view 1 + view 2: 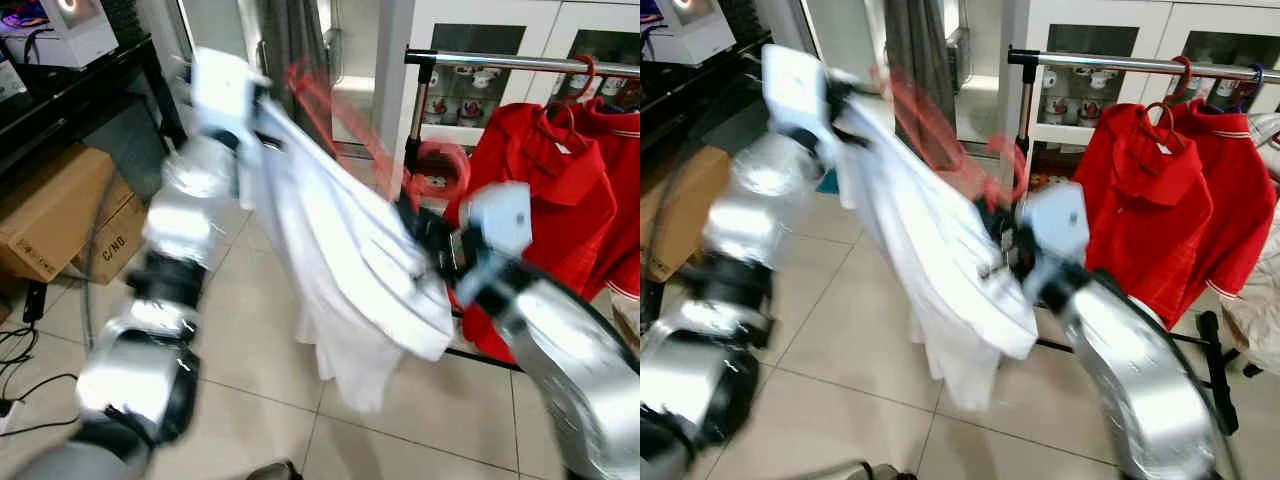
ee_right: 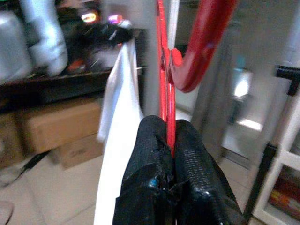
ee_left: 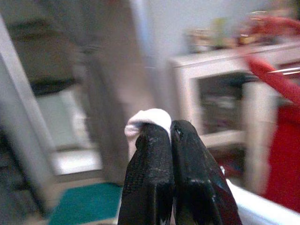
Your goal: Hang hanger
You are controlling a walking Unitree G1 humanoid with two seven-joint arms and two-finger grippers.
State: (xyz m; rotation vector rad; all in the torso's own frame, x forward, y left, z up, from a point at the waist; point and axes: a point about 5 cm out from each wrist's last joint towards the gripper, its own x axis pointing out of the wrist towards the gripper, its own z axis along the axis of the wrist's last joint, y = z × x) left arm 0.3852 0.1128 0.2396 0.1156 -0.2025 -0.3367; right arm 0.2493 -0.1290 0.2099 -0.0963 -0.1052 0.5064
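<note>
A white shirt (image 1: 340, 260) is held up by the left arm and a bare red hanger by the right arm, blurred by motion. My left gripper (image 3: 169, 129) is shut on a fold of the white shirt near its top. My right gripper (image 2: 168, 129) is shut on the red hanger's thin bar, just below its hook (image 2: 201, 42). The metal clothes rail (image 1: 530, 63) runs across the upper right, beyond my right gripper (image 1: 425, 235). Red shirts (image 1: 545, 190) hang on the rail from red and blue hangers.
A white cabinet with glass doors (image 1: 480, 80) stands behind the rail. Cardboard boxes (image 1: 60, 210) sit on the tiled floor at the left under a dark desk (image 1: 70, 90). Cables (image 1: 20, 370) lie on the floor at the far left. A grey curtain (image 1: 290, 40) hangs behind.
</note>
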